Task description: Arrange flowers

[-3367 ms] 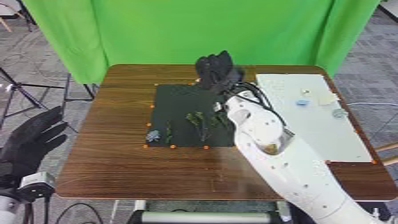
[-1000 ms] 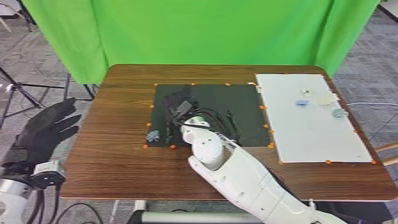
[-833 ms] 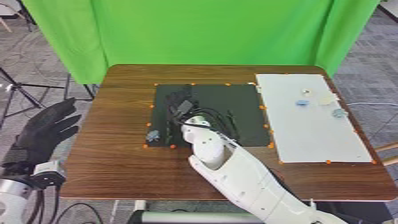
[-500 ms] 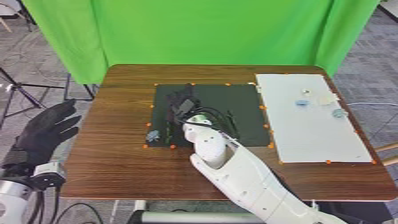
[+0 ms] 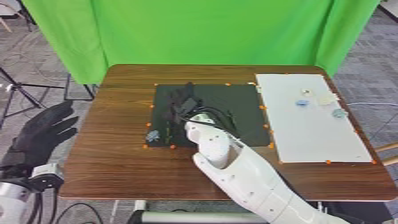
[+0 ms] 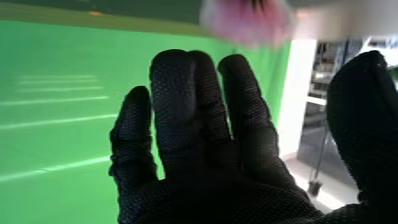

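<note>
Spanning the near side of a brown wooden table (image 5: 115, 160), the white right arm (image 5: 235, 170) holds its gloved right hand (image 5: 185, 104) over a black mat (image 5: 242, 97), fingers straight and thumb apart. A blue flower (image 5: 153, 135) lies at the mat's near left corner, a green stem (image 5: 170, 138) just beside it; another blue bloom (image 5: 302, 103) and a blue-green one (image 5: 339, 113) rest on the white sheet (image 5: 315, 137) at right. The left hand (image 5: 40, 132), also open, hangs beyond the table's left edge.

The likeliest mishap is a low sideways sweep: with nothing seen to anchor them, light stems could roll or tangle under the outstretched fingers. Closing too high might miss a stem; pressing down could crush a bloom.

The right wrist view adds a blurred pink bloom (image 6: 247, 21) near the fingertips, contact impossible to tell, against a green curtain (image 6: 62, 105). The head view supplies the layout of mat and sheet.
</note>
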`<state>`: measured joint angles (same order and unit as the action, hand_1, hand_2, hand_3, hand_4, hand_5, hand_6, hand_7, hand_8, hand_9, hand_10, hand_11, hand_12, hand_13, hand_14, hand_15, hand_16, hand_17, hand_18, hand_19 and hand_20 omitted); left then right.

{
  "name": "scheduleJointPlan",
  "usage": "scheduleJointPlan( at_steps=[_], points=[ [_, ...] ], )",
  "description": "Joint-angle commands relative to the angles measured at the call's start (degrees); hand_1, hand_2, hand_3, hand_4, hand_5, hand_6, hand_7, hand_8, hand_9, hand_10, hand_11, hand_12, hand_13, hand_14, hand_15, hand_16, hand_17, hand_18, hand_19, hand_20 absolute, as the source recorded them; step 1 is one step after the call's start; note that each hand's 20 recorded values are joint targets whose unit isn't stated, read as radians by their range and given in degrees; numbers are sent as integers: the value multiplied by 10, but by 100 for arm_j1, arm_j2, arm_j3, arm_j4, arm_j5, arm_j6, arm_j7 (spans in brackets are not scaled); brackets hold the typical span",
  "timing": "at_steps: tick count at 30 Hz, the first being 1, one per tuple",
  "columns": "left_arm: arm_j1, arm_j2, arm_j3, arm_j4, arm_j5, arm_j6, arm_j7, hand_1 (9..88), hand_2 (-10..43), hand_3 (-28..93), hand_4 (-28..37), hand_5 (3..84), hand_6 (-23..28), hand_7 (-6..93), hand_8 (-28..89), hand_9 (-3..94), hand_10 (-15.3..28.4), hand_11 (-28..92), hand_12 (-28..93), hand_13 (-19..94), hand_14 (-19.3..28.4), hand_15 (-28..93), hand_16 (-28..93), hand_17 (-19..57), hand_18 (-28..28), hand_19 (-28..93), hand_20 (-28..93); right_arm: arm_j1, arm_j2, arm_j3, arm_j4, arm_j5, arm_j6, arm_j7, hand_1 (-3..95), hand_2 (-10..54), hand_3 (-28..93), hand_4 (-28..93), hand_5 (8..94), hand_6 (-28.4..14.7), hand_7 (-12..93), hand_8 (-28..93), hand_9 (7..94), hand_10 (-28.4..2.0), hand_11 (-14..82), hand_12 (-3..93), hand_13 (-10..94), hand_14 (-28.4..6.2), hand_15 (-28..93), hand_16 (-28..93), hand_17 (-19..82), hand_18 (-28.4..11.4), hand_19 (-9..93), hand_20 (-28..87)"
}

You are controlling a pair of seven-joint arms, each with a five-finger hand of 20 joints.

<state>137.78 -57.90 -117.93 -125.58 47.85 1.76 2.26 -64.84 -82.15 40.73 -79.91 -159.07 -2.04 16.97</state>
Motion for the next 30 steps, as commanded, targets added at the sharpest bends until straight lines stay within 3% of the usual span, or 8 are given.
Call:
scheduleJointPlan(
  at_steps=[1,5,14,19,30],
  points=[
    [241,-262,-51,-93,25,35,123,237,-24,696,-266,255,29,215,-94,188,101,170,188,146,123,240,49,-109,185,399,86,258,817,583,-793,424,-286,156,178,-17,858,-245,397,-37,348,-145,443,-145,286,271,445,-107,517,190,65,-211,593,459],
    [334,-344,-114,-140,19,82,133,239,-26,699,-273,255,30,218,-98,189,99,172,187,147,122,240,49,-108,184,398,87,177,1404,980,-884,649,-440,374,185,-15,855,-241,373,-40,328,-137,416,-143,255,272,411,-106,387,207,30,-216,531,387],
    [414,-425,-170,-179,21,112,151,239,-25,703,-276,255,27,222,-106,191,98,171,183,152,118,231,52,-105,182,392,91,-281,2567,1795,-583,884,-723,1079,202,-25,867,-238,307,-51,312,-126,340,-154,190,266,325,-128,249,241,13,-211,480,299],
    [428,-446,-177,-185,19,101,163,238,-24,704,-276,254,25,227,-108,192,97,172,182,154,117,226,54,-104,181,389,94,-464,2921,2133,-372,950,-713,1500,209,-31,870,-236,276,-65,280,-111,300,-159,149,269,287,-145,156,270,5,-216,475,269],
    [527,-491,-229,-218,18,115,179,239,-22,704,-277,253,24,228,-111,193,96,172,181,155,116,220,59,-103,180,386,98,-1095,3352,3032,-511,1471,-1407,2350,213,-46,862,-238,257,-84,227,-85,275,-171,119,271,280,-172,73,288,2,-242,479,256]
  ],
)
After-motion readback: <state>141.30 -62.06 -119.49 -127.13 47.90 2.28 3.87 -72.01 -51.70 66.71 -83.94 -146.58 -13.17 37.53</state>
